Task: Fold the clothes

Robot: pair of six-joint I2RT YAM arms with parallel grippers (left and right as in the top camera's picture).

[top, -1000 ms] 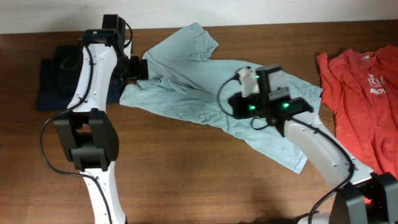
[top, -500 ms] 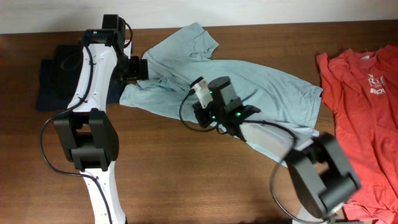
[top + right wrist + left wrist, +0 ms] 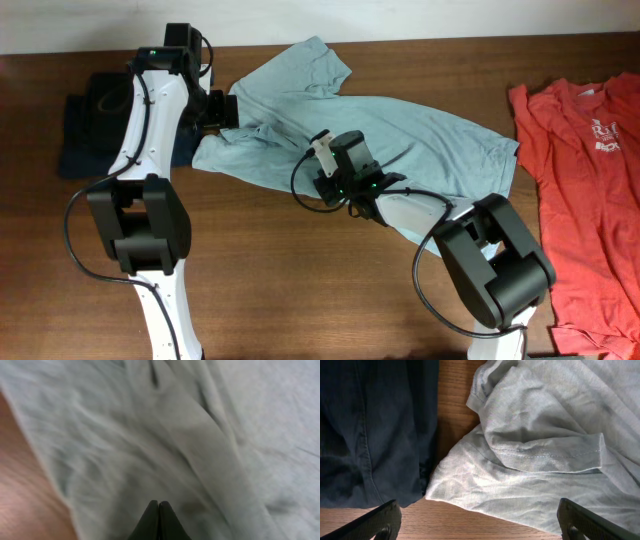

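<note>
The pale grey-blue T-shirt [image 3: 420,130] lies crumpled across the middle of the table. My left gripper [image 3: 224,110] is open and empty over the shirt's left edge. In the left wrist view a hemmed sleeve [image 3: 550,455] lies ahead of the left gripper [image 3: 480,522], with bare wood between the two fingers. My right gripper [image 3: 322,185] is shut, low over the shirt's front middle. In the right wrist view its tips [image 3: 159,506] are pressed together over wrinkled pale cloth [image 3: 150,430], and no cloth shows between them.
A dark navy piece [image 3: 95,130] lies at the far left, touching the shirt's left edge [image 3: 427,485]. A red-orange T-shirt with white print [image 3: 585,170] is spread at the right edge. Bare wooden table [image 3: 300,290] runs along the front.
My right arm swung left across the pale shirt, from its right half to its front middle, with the gripper staying shut. The left arm has not moved.
</note>
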